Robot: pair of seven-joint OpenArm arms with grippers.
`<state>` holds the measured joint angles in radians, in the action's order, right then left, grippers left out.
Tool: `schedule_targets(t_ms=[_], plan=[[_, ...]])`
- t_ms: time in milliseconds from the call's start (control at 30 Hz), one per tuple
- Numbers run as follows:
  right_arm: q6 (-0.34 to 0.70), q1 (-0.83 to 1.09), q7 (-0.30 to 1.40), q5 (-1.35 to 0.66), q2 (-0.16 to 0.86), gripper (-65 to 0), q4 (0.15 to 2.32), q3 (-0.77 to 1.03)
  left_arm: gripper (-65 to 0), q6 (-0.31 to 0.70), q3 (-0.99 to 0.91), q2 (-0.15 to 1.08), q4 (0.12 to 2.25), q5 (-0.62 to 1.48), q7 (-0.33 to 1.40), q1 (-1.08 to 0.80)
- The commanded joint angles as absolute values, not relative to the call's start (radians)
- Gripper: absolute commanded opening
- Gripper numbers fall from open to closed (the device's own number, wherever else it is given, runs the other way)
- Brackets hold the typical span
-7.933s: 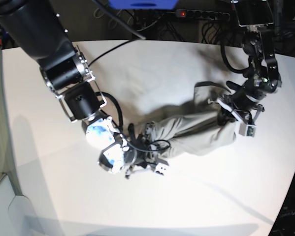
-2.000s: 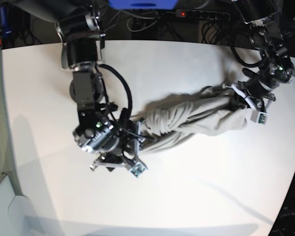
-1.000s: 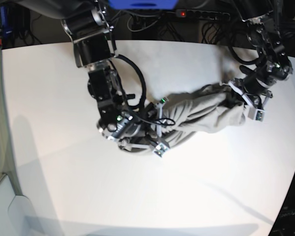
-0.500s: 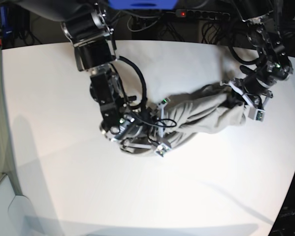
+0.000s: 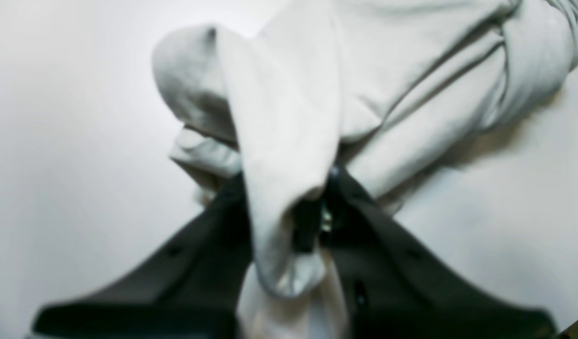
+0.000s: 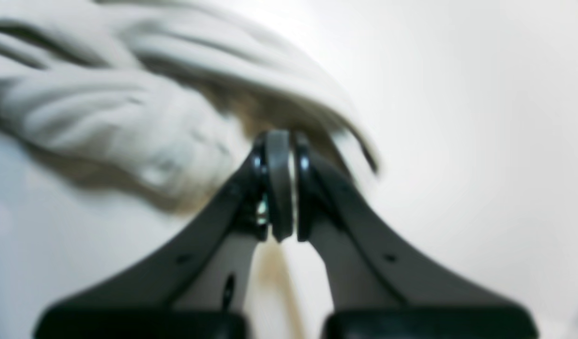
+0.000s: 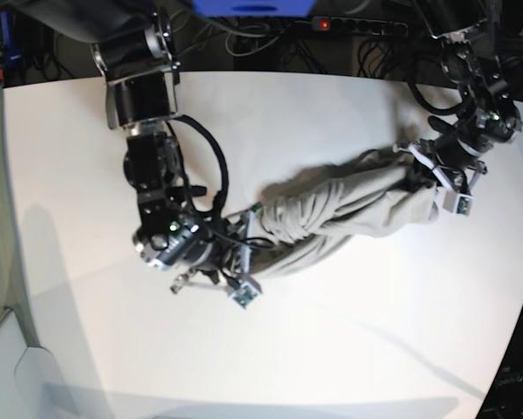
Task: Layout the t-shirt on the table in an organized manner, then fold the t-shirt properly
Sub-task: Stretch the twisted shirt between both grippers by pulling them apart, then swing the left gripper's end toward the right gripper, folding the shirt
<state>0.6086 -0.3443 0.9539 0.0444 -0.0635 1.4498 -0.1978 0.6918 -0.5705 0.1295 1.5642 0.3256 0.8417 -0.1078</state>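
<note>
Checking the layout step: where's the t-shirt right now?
In the base view the t-shirt lies bunched and twisted, right of the table's centre, between both grippers.

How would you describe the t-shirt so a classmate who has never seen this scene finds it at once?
Start with the large white table. Across its middle, between two black robot arms, stretches the t-shirt, a grey-beige rope of twisted, wrinkled cloth. It is the only soft thing there.

Both wrist views are blurred. Cloth of the t-shirt (image 5: 289,141) drapes over the left gripper's fingers (image 5: 223,226), hiding their tips. No fabric sits between the right gripper's fingers (image 6: 279,183). The table (image 7: 348,349) is cut off by the base view's right edge.
</note>
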Motion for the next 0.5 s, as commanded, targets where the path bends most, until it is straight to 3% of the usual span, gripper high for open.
schedule_targets(t_ms=[0,133,467], plan=[[0.602,-0.381,0.940,0.030,-0.070,-64.1,1.472,-0.180,-64.8,0.694,-0.575,0.137,1.583,0.346,0.823,-0.097],[0.607,-0.377,1.015,0.028,-0.073,-61.9,1.474,-0.183,-64.8,0.694,-0.570,0.131,1.583,0.352,0.823,-0.110],[0.607,-0.332,1.093,0.027,-0.148,-39.6,1.475,-0.320,-64.8,0.694,-0.512,0.094,1.584,0.354,0.820,-0.160]])
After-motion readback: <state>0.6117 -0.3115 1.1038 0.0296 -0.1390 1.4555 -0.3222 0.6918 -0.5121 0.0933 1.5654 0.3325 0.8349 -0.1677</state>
